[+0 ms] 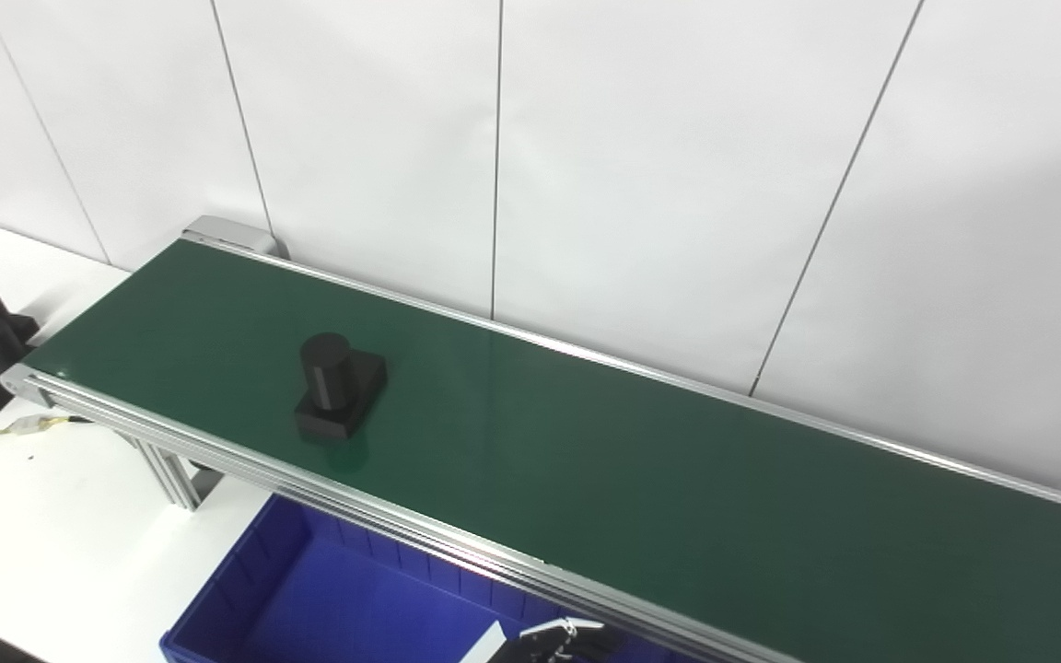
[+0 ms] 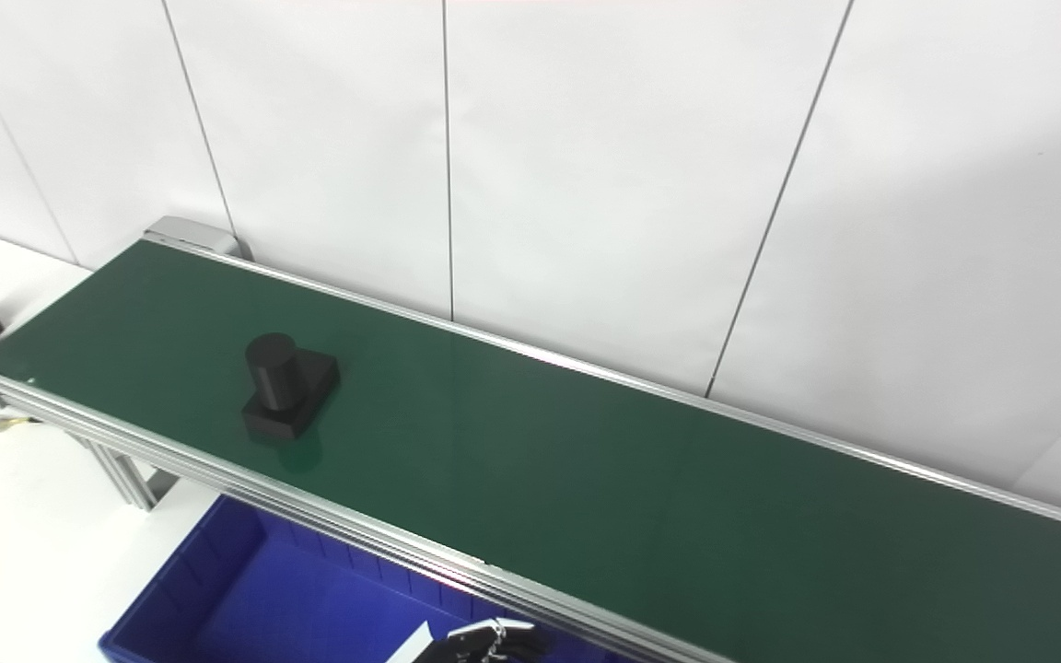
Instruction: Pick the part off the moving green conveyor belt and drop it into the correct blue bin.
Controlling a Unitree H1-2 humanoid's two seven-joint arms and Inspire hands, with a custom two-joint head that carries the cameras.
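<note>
Hand (image 1: 553,640) barely visible at bottom edge over the blue bin (image 1: 245,589), its grasp impossible to tell, black part (image 1: 337,387) sat untouched on green conveyor belt (image 1: 632,460).

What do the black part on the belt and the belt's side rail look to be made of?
Black part: looks like matte hard plastic, dull with no glints; metal can't be ruled out. Side rail: apparently bare aluminium, silver-grey with lengthwise grooves and bright highlights.

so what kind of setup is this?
Likely a lab mock-up of a parts-sorting line: a green conveyor belt carrying a black part, a blue bin below its near edge, plain white wall panels behind.
</note>
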